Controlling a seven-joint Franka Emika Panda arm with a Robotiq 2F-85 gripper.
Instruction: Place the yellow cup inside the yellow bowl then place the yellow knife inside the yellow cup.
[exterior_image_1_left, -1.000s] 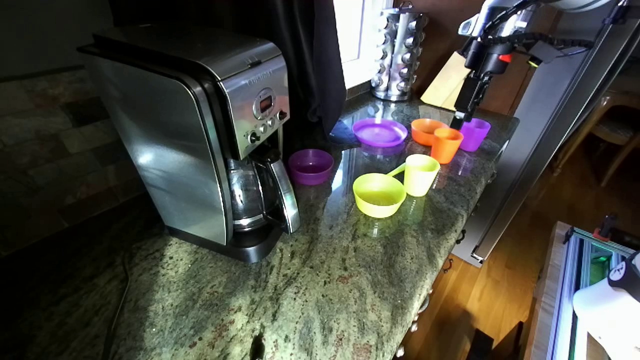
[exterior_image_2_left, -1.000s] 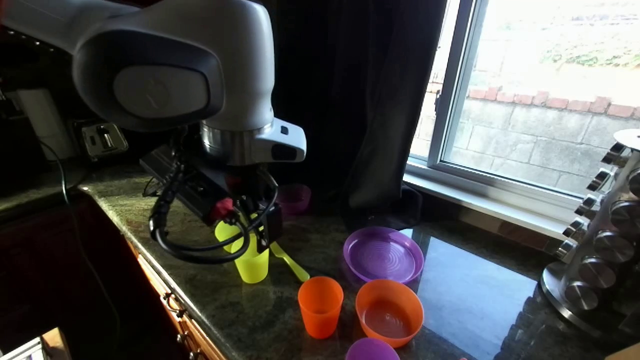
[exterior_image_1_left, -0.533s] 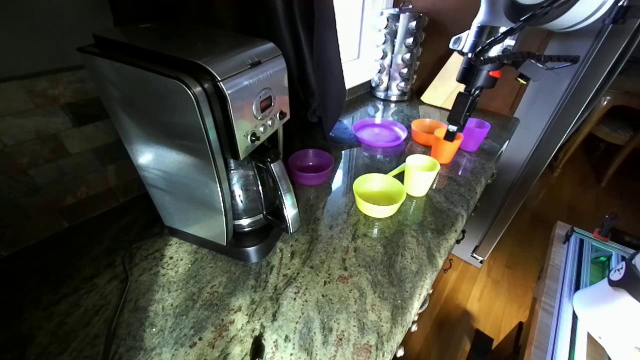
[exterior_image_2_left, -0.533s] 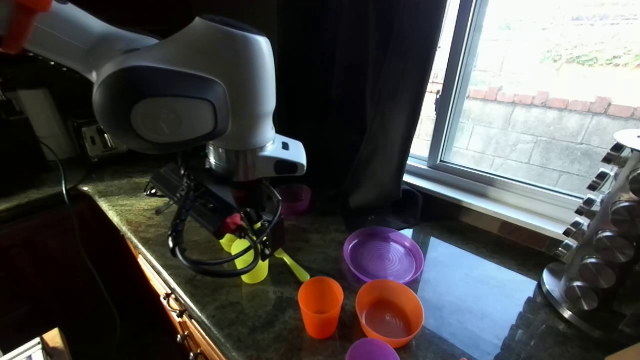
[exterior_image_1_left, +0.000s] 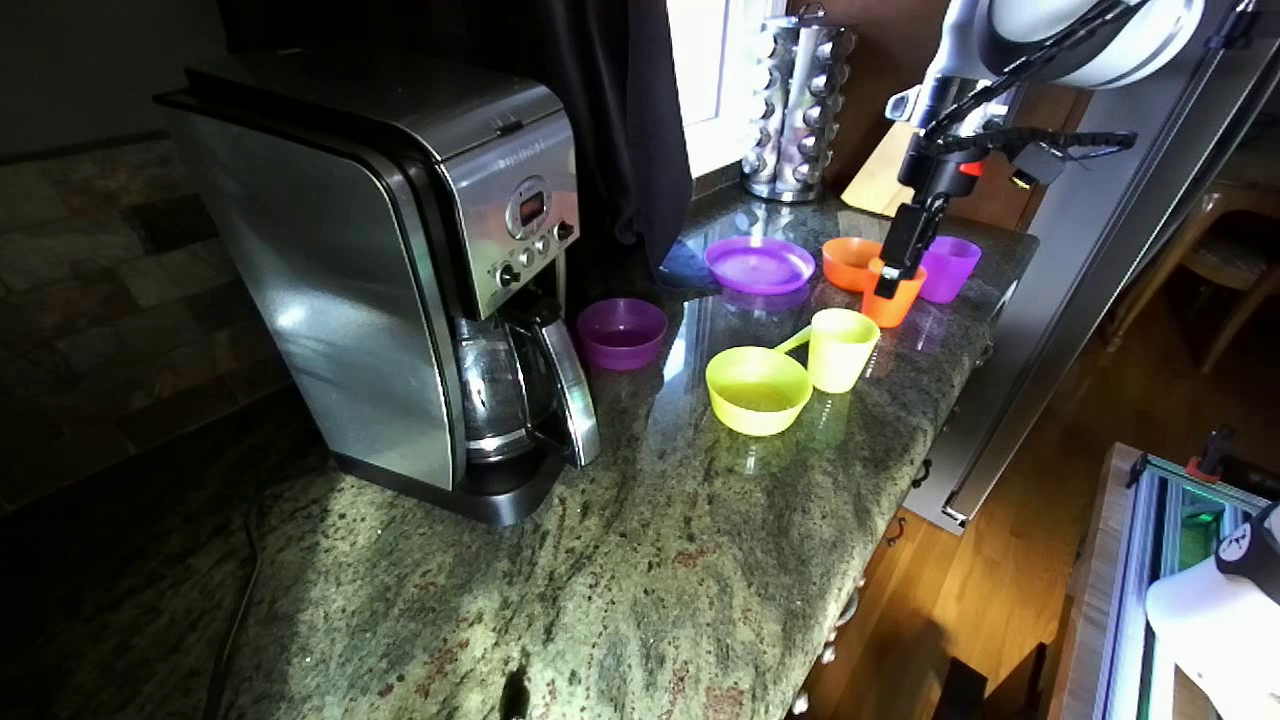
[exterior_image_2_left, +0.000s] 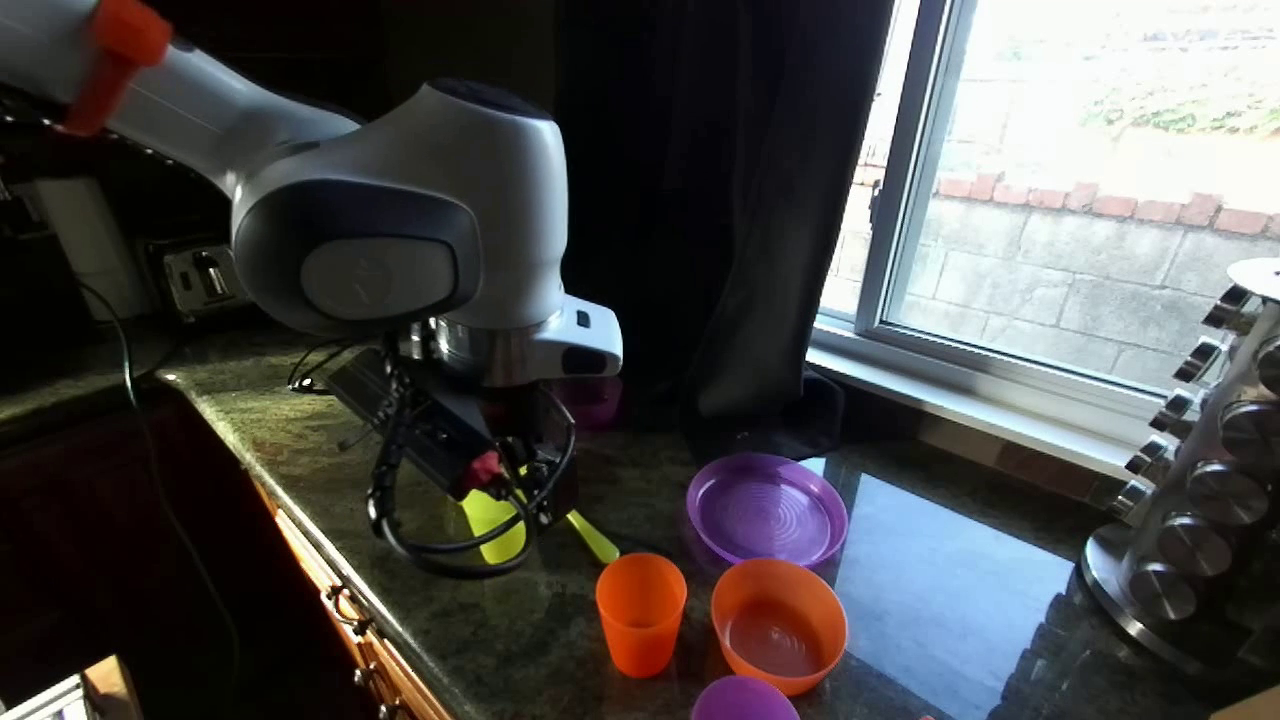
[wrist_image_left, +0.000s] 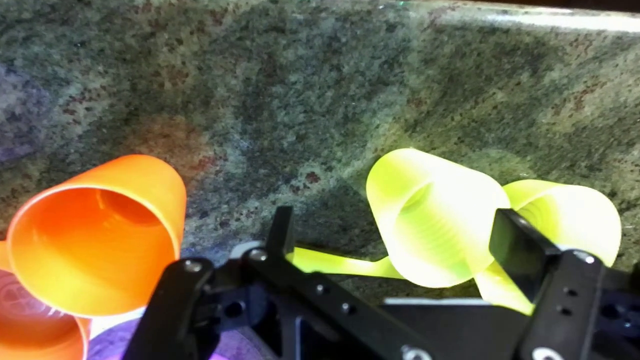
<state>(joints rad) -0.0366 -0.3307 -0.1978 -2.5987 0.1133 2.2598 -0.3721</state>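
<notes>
The pale yellow cup (exterior_image_1_left: 842, 350) stands upright on the counter beside the yellow bowl (exterior_image_1_left: 758, 415). The thin yellow knife (exterior_image_1_left: 795, 340) lies behind the cup; its rounded end also shows in an exterior view (exterior_image_2_left: 597, 540). My gripper (wrist_image_left: 395, 225) is open and empty in the wrist view, with the yellow cup (wrist_image_left: 445, 220) seen between and beyond its fingers. One finger covers part of the yellow bowl (wrist_image_left: 587, 215); the knife (wrist_image_left: 345, 262) runs behind the cup. In an exterior view the gripper (exterior_image_1_left: 888, 285) overlaps the orange cup. The bowl is mostly hidden by the arm in an exterior view.
The orange cup (exterior_image_2_left: 641, 615), orange bowl (exterior_image_2_left: 780, 625), purple plate (exterior_image_2_left: 767, 510) and purple cup (exterior_image_1_left: 950, 268) stand close by. A purple bowl (exterior_image_1_left: 621, 335) stands by the coffee maker (exterior_image_1_left: 390, 270). The counter's front edge (exterior_image_1_left: 905, 480) is near the cups.
My gripper has moved down and toward the yellow cup, with the arm lowering behind it. The cup, bowl and knife have not moved.
</notes>
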